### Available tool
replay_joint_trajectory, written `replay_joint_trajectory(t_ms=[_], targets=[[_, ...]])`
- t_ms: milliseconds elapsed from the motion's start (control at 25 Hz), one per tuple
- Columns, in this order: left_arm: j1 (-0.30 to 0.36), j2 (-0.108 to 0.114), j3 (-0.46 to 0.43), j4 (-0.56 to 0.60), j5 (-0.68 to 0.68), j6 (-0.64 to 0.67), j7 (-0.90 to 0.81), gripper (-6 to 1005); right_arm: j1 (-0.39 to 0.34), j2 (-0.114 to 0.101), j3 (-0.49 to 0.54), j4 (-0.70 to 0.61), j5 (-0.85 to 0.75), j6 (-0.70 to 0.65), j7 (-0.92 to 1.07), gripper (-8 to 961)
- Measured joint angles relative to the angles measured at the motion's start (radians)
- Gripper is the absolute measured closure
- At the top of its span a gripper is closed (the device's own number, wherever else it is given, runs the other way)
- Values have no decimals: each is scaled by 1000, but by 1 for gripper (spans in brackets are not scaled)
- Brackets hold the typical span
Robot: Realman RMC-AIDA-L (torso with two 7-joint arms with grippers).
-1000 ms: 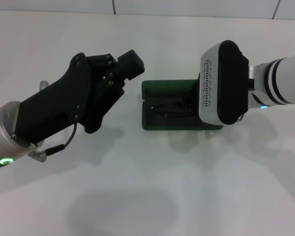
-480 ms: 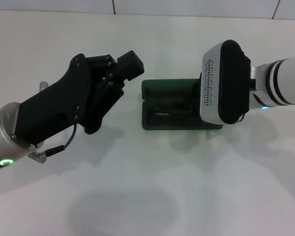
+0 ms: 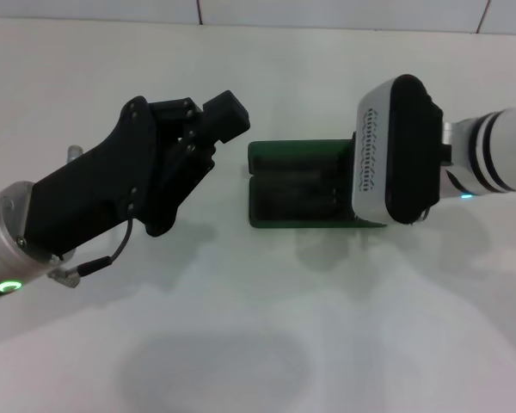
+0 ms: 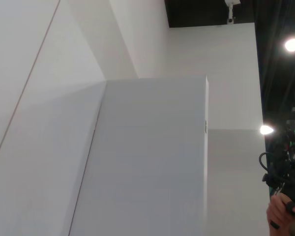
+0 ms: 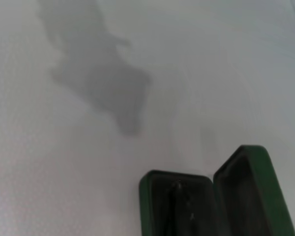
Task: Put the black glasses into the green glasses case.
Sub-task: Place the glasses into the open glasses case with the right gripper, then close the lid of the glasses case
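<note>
The green glasses case (image 3: 279, 157) lies open on the white table, its lid (image 5: 258, 191) folded back. In the right wrist view, thin dark shapes with small glints lie in the tray, apparently the black glasses (image 5: 179, 189). In the head view the tray is too dark to make them out. My right arm's white and black wrist housing (image 3: 396, 151) hangs over the case's right end and hides the fingers. My left gripper (image 3: 228, 114) is raised to the left of the case, apart from it, shut and holding nothing.
The white table (image 3: 258, 344) extends all round the case, with a tiled wall edge at the back. The left wrist view shows walls, ceiling lights, and a person's hand by some dark equipment. A cable (image 3: 112, 249) loops under my left arm.
My right wrist has drifted slightly to the right over the case's end. A small glint seen in the tray earlier no longer shows in the head view. The left arm barely moved.
</note>
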Motion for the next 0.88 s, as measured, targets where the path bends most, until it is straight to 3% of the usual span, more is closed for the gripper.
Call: replay_joint_trajectory(t_ms=[240,360,440,680,800,880], targets=[[2,19,-2,0,-8,-1,-13,955,-94,0,7,-103,82,-5,10,834],[4,45,-34,0,0,-12,-52,955,-133,-2,43,-129,191,-24,9,834],[-6,76,-55,7,15,-53,-98,954,-173,-3,100,-142,298,-58,0,833],[-140,182,-60,106,169,-285,-270,949,-350,-7,404,-98,661,-376,-220,833],[-211,204,-62,148,265,-416,-361,941,-395,-10,623,20,774,-575,-290,832],[-245,197,-64,169,320,-495,-398,908,-403,-11,749,114,794,-672,-311,832]])
